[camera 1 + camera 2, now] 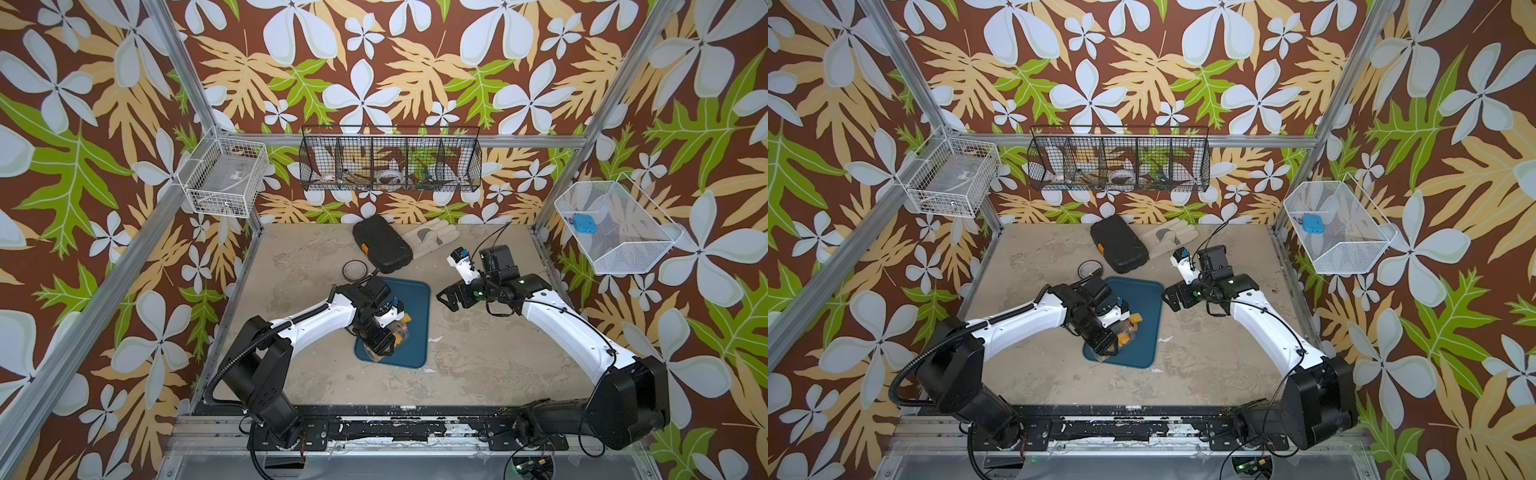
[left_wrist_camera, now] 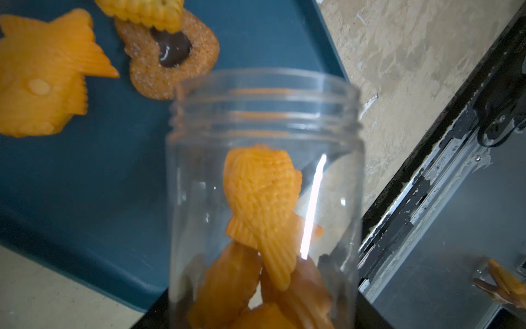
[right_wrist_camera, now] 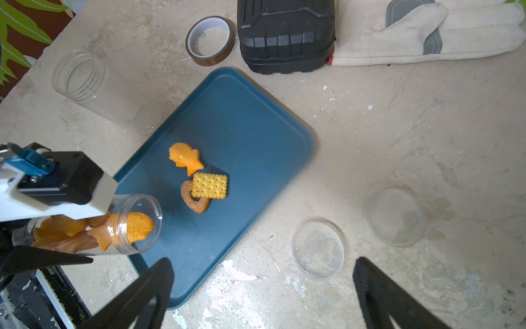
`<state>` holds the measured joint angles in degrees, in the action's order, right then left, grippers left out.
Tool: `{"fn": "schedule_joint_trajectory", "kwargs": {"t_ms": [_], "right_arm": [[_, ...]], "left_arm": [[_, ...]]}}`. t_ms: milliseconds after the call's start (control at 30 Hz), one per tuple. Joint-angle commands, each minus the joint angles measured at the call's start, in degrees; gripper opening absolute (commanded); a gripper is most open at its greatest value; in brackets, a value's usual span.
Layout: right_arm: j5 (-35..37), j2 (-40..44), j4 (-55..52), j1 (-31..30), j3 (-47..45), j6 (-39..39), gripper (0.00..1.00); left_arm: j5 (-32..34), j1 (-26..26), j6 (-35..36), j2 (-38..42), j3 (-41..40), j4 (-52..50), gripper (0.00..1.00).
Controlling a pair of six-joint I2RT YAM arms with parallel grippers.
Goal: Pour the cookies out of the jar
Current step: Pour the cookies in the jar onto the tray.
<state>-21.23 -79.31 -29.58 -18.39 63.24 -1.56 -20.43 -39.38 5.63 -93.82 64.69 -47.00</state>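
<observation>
Right wrist view: the left gripper is clamped on the clear jar. The jar is tipped nearly onto its side, with its open mouth over the blue tray near a corner and its base out past the tray's edge. Several of the cookies sit inside, with a fish-shaped one right at the mouth.

3 more lie out near the tray's middle: a fish, a ridged rectangle and a brown heart with a dark centre. The rectangle overlaps the heart, and the rest of the tray is bare.

A second clear jar stands empty on the table near a tape roll. 2 clear lids lie apart from the tray on the right arm's side. A black case sits just beyond 1 tray corner, with a glove beside it.

The right gripper has its jaws wide apart and holds nothing. It hovers above open table just off the tray's edge on that side.
</observation>
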Motion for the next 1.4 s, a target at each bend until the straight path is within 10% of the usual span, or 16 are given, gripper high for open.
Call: {"fn": "schedule_joint_trajectory", "kwargs": {"t_ms": [0,1367], "right_arm": [[-0.99,-1.02,-0.94,-0.06,0.6,2.96,1.0],[-27.15,-1.73,2.68,-4.84,-9.8,15.55,1.0]], "left_arm": [[0.77,-0.57,-4.17,-1.28,2.0,-4.77,0.45],[-4.11,-2.11,-20.33,-11.52,17.14,-15.73,0.48]]}}
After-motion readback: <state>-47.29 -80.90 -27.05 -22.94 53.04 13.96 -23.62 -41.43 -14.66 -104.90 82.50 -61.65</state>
